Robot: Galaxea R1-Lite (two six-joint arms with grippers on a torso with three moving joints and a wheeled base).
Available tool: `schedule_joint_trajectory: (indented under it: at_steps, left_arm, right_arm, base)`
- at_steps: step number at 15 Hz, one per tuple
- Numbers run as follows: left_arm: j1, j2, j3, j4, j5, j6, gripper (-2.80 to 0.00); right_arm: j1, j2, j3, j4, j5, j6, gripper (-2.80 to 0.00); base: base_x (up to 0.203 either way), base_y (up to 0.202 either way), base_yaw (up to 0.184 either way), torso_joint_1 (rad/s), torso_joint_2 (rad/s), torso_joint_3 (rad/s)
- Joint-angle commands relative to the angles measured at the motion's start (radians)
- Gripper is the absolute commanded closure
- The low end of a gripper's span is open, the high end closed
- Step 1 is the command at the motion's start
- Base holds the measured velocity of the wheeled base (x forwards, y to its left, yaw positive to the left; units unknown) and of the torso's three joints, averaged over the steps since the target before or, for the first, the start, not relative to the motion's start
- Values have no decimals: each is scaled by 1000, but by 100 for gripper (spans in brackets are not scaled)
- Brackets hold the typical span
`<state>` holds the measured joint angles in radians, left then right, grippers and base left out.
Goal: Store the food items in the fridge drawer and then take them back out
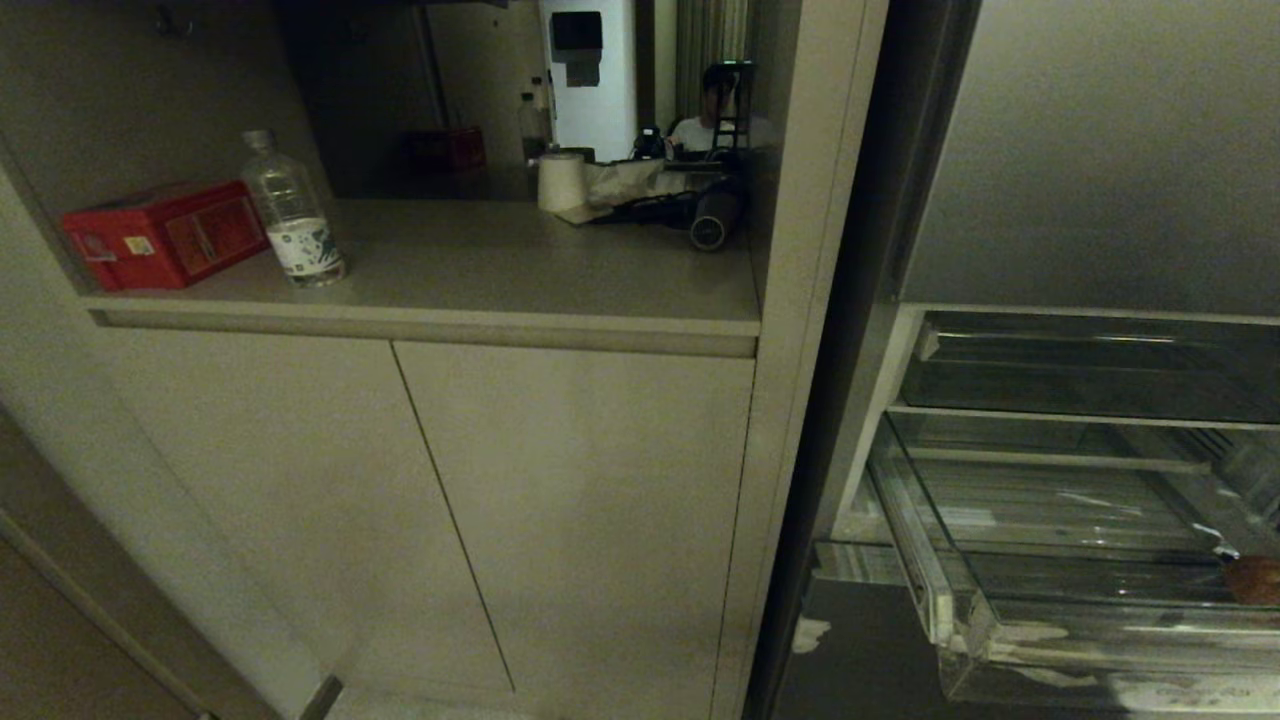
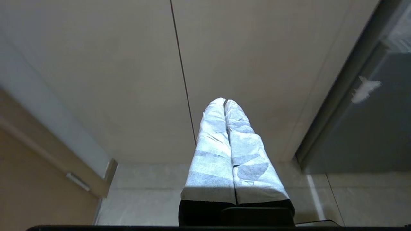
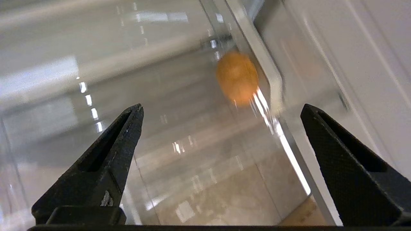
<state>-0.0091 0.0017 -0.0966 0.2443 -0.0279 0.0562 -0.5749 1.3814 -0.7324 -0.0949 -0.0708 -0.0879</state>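
The fridge drawer (image 1: 962, 618) stands pulled out at the lower right of the head view, clear with a ribbed floor. One food item, round and orange-brown (image 1: 1258, 580), lies inside it at the picture's right edge. In the right wrist view the same item (image 3: 237, 78) rests by the drawer's clear side wall (image 3: 268, 75). My right gripper (image 3: 222, 106) hangs open over the drawer, short of the item, with nothing between its fingers. It is outside the head view. My left gripper (image 2: 224, 102) is shut and empty, parked low before the cabinet doors.
A shallower clear tray (image 1: 1090, 365) sits above the drawer. Left of the fridge, a cabinet shelf (image 1: 480, 270) carries a red box (image 1: 165, 235), a water bottle (image 1: 293, 215), a paper roll (image 1: 560, 180) and a dark cylinder (image 1: 712, 225). A person (image 1: 715, 115) shows far behind.
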Motion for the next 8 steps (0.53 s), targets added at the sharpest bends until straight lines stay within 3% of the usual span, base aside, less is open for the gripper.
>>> schedule_joint_trajectory:
  at_steps: [1, 3, 8]
  left_arm:
    - [1, 1, 0, 1, 0, -1, 0]
    - [0, 1, 0, 1, 2, -2, 0]
    - [0, 1, 0, 1, 0, -2, 0]
  right_arm:
    - [0, 58, -27, 0, -5, -3, -280]
    - [0, 123, -57, 1, -12, -9, -280]
    - [-4, 275, -136, 0, -71, -28, -280]
  base:
    - [197, 0, 1, 1, 2, 1]
    - [147, 0, 0, 7, 4, 0]
    - [0, 0, 0, 0, 0, 0]
